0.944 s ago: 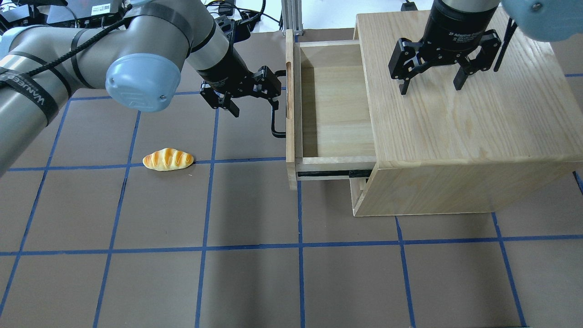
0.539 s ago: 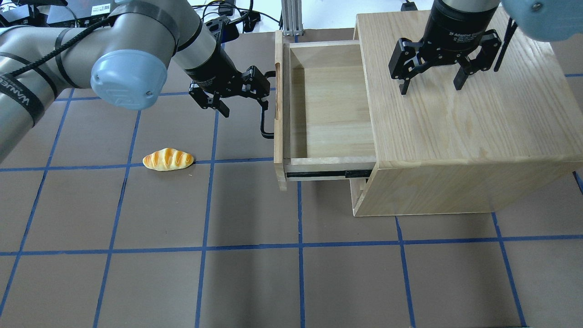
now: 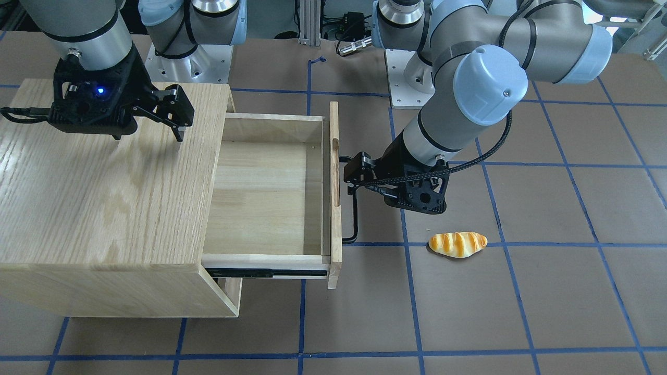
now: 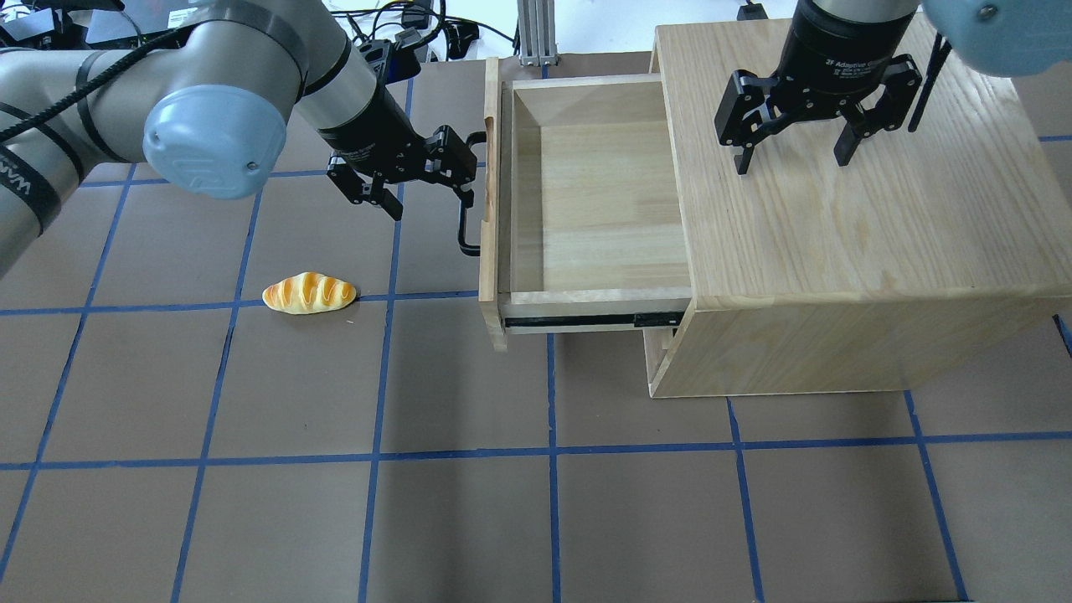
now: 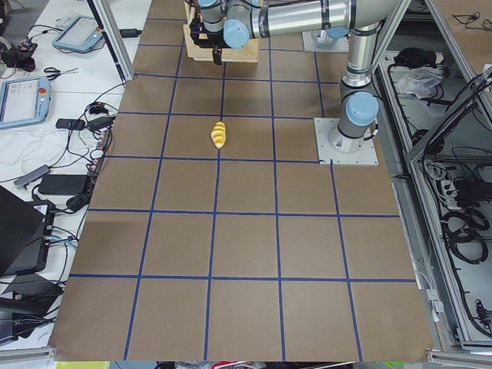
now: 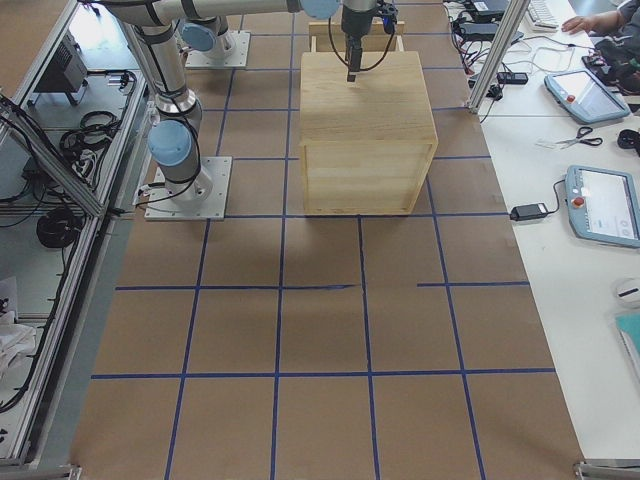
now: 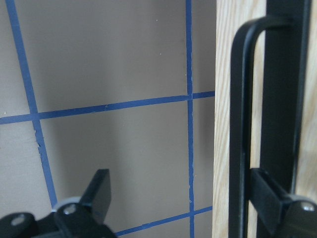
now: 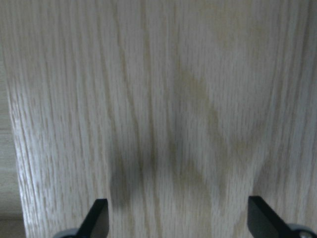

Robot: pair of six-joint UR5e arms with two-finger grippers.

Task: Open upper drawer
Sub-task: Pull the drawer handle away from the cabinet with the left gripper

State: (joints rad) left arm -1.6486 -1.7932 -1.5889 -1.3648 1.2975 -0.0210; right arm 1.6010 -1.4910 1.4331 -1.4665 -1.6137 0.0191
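Observation:
The upper drawer (image 4: 603,193) stands pulled far out of the oak cabinet (image 4: 846,251), and its inside is empty. Its front panel (image 4: 490,218) carries a black bar handle (image 4: 461,230), which also shows in the left wrist view (image 7: 237,129). My left gripper (image 4: 427,197) is open. One finger (image 7: 270,191) sits hooked behind the handle against the panel, and the other finger (image 7: 99,191) hangs over the table. My right gripper (image 4: 791,163) is open and empty, just above the cabinet top (image 8: 163,99).
A toy bread loaf (image 4: 308,293) lies on the brown table to the left of the drawer, and it also shows in the front-facing view (image 3: 457,244). The drawer's slide rail (image 4: 586,319) is exposed on the near side. A lower drawer edge (image 4: 657,347) shows under it.
The upper drawer has slid further out toward the view's left, drawn by my left gripper hooked on its handle. The right arm and the bread have not moved.

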